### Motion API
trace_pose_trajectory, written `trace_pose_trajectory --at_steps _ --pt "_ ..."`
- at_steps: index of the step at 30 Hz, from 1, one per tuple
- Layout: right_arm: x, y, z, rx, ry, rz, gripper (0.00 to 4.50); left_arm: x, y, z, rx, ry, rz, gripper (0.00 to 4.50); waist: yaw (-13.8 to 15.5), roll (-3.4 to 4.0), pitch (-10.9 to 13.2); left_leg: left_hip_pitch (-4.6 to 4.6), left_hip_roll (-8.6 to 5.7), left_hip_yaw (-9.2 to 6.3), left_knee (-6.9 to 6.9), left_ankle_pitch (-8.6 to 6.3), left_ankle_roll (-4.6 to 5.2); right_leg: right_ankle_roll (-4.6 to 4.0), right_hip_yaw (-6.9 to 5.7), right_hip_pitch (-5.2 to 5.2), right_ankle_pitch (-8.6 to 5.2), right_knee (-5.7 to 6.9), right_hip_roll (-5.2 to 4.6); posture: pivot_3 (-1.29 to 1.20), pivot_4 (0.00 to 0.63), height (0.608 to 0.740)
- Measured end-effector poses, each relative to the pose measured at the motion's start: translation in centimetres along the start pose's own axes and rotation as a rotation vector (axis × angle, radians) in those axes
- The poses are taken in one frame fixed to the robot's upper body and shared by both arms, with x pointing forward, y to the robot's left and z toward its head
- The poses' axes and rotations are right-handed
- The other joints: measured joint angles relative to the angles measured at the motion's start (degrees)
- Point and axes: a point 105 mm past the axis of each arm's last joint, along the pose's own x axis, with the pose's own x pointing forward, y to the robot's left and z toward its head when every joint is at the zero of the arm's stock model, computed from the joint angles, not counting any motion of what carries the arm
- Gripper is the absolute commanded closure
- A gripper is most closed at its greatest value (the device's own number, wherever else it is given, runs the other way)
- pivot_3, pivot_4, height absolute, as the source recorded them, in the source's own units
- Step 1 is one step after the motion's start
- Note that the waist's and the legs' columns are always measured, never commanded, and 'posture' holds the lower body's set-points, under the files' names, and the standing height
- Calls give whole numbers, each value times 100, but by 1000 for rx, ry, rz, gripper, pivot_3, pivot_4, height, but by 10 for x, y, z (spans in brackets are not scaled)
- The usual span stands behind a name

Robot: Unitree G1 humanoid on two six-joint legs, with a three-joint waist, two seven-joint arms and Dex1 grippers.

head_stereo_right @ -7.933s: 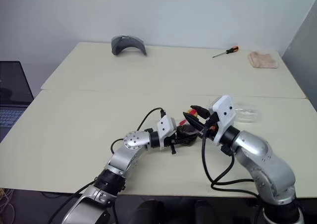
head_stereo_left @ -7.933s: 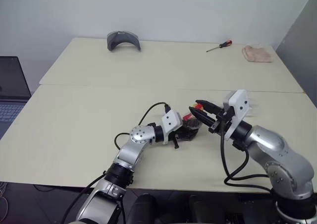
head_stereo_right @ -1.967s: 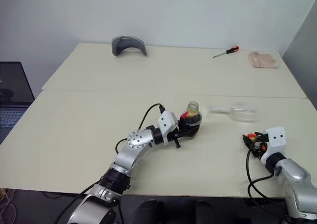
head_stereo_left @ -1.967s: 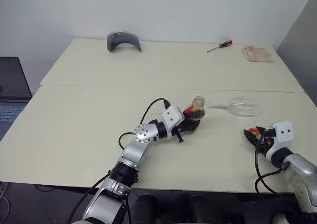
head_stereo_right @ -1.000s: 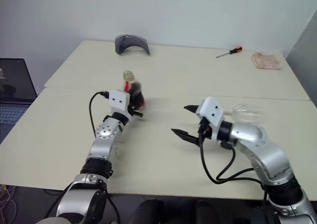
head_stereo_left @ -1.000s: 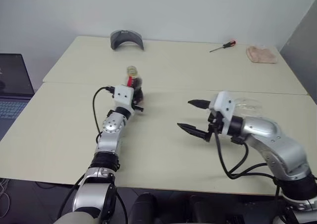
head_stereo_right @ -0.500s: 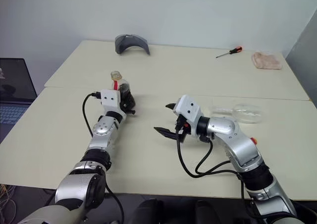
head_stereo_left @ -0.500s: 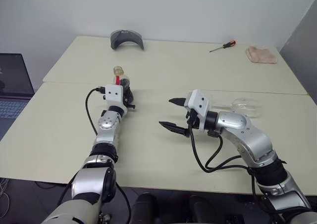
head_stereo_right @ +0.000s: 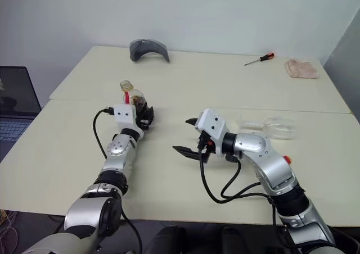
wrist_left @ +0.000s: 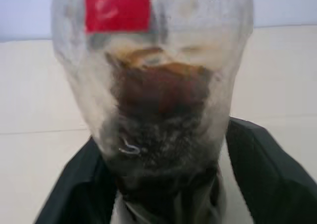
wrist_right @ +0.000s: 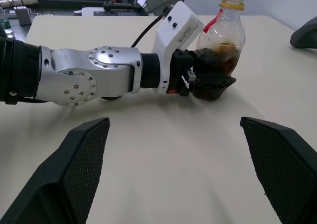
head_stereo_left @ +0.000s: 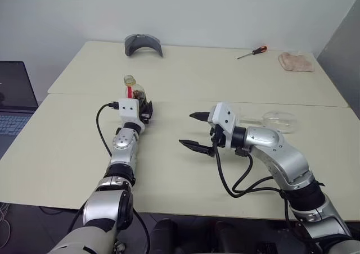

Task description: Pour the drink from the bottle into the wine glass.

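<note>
Bottle moved left, cap gone

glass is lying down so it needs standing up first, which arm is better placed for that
Right, probably. The wine glass lies on its side just beyond the right claw, whose fingers are wide open and empty. The left claw sits at the bottle.

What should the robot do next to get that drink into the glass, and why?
Probably swing the right gripper, open and empty above the table, over to the wine glass and stand it up. The glass lies on its side, so nothing can be poured into it yet. The bottle already stands upright with its cap off.
</note>
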Motion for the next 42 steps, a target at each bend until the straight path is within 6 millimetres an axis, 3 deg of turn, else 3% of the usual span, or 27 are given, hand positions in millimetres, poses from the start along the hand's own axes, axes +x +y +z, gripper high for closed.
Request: trace_pose_trajectory --at_steps 1,15,30,42 --pt "0 0 0 0 -1 1 0 0 -1 1 -1 -7 -2 41 -1 0 0 0 0 0 0 0 0 0 1 0 0 0 0 0 150 740" --pt "0 3 1 2 -2 25 0 -11 -4 5 1 -46 -24 41 -28 0 0 1 1 0 -1 0 0 0 1 0 0 0 0 0 150 740" --pt "-7 10 2 15 11 67 0 -30 13 -1 52 -9 47 41 -33 1 0 1 3 -1 -3 0 0 -1 3 0 0 0 0 0 150 740" --pt "-50 8 5 66 30 -16 0 -94 26 9 154 28 26 41 -33 1 -1 5 8 -1 -9 -1 0 -4 5 3 1 -3 -1 0 150 740"
